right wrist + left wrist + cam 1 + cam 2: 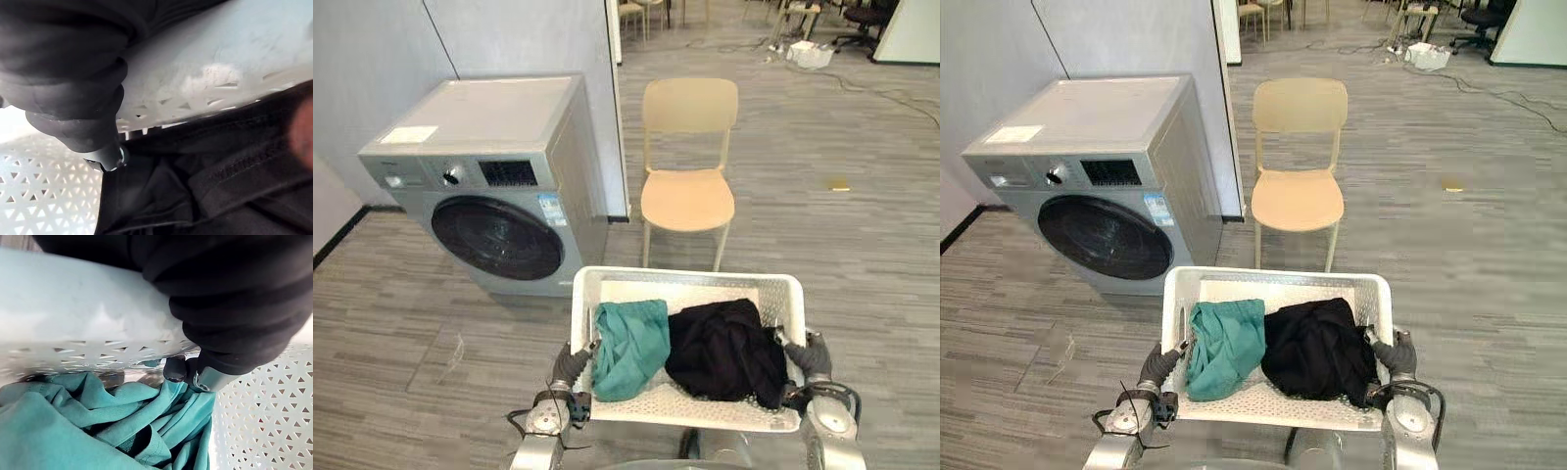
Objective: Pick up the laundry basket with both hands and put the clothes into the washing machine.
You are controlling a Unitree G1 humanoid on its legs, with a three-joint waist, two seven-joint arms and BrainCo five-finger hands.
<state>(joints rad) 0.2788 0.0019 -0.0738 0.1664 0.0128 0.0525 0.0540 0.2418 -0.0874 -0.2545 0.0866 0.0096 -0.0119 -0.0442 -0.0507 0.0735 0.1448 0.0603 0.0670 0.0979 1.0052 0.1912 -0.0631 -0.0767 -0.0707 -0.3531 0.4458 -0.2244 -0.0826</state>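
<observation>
Down at the near edge of the head views, the left hand [570,364] and the right hand [811,356] clamped the two short ends of the white laundry basket [685,278], one on each side, with the basket slung between them. Up close in the left wrist view, a dark fingertip [174,369] hooked over the perforated rim and down inside, right against the cloth; the right wrist view showed the same on the other end, a finger [109,157] curled over the rim beside the dark fabric. So both hands were gripping the basket by its rim. Inside it, a teal garment [631,349] lay crumpled on the left half, draped toward the near wall, and a black garment [724,352] was heaped on the right half, touching the teal one along the middle. Beyond the basket and off to the left stood the grey washing machine [480,176], its round dark door [497,238] closed and facing the robot. Straight ahead past the far rim stood a beige chair [688,186], just right of the machine.
</observation>
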